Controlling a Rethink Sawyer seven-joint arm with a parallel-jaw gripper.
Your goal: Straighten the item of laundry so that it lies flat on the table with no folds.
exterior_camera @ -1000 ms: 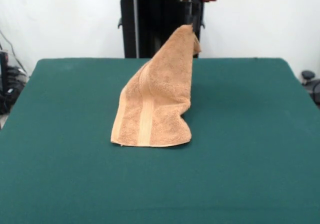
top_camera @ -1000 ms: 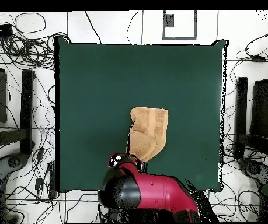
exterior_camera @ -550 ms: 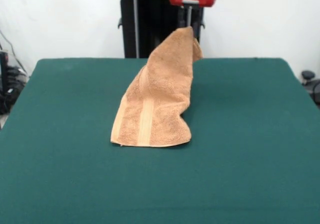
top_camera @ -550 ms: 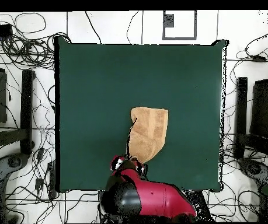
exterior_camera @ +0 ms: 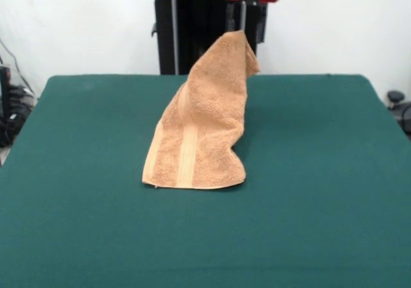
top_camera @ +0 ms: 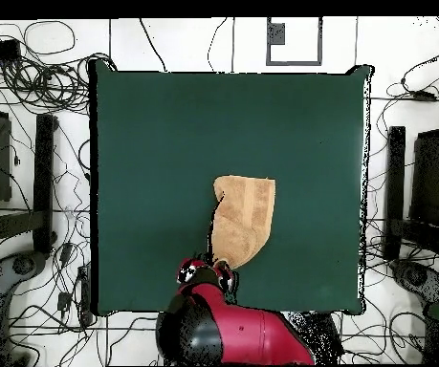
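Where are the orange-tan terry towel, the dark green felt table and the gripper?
orange-tan terry towel [exterior_camera: 199,146]: front view, draped middle.
dark green felt table [exterior_camera: 321,172]: front view, bare cloth.
gripper [exterior_camera: 239,29]: front view, tips at towel's peak.

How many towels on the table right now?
1. A single orange-tan towel near the middle of the green table, one corner lifted by the gripper, its banded end lying on the cloth. Nothing appears hidden beneath it.
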